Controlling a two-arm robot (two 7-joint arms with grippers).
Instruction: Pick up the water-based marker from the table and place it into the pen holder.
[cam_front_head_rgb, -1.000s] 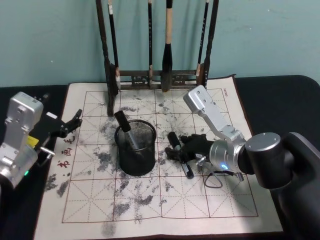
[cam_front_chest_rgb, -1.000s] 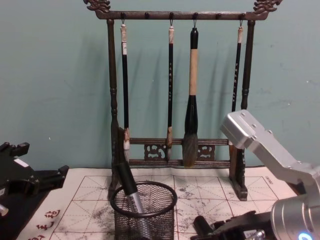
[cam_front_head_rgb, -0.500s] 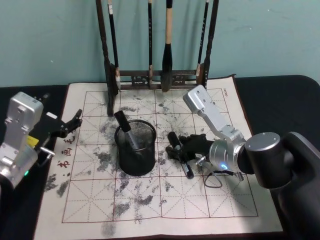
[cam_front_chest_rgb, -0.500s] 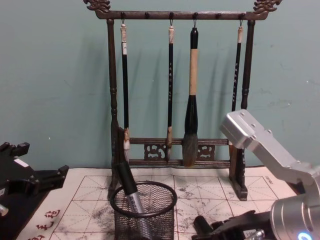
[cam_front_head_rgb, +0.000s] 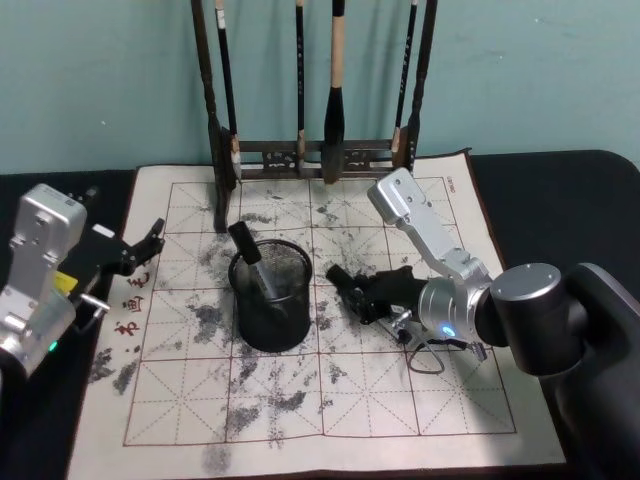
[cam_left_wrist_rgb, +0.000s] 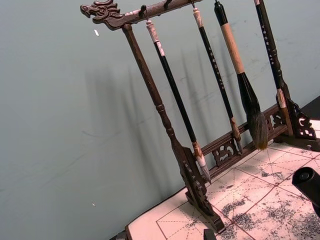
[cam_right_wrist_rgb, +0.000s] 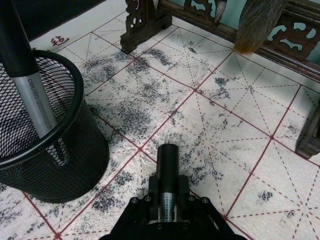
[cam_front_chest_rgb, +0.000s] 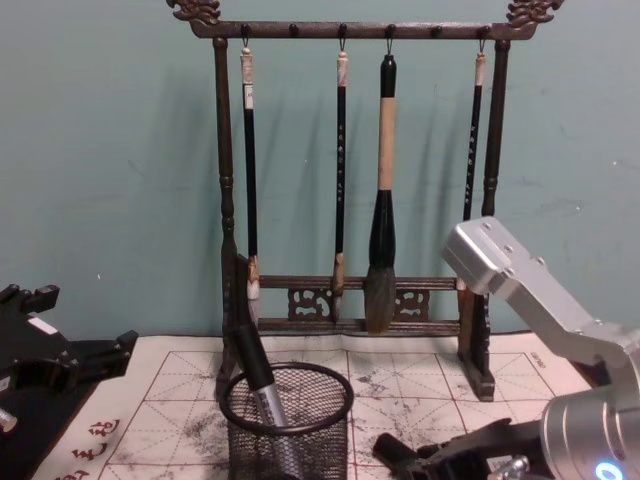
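**Marker clamped in right hand beside the pen holder**

The right hand (cam_front_head_rgb: 362, 293) was seen closed on the barrel of the water-based marker (cam_right_wrist_rgb: 167, 161), whose capped end was pointed away from the fingers and towards the brush rack (cam_front_head_rgb: 320, 150). The marker was held low over the ink-stained grid mat (cam_front_head_rgb: 300, 400), just right of the pen holder (cam_front_head_rgb: 271, 300) and apart from it. A second marker (cam_right_wrist_rgb: 30, 85) was found leaning inside the mesh cup. The left hand (cam_front_head_rgb: 143, 247) was parked at the mat's left edge, its fingers apparently apart. The mat was spread on a dark worktop (cam_front_head_rgb: 560, 190).
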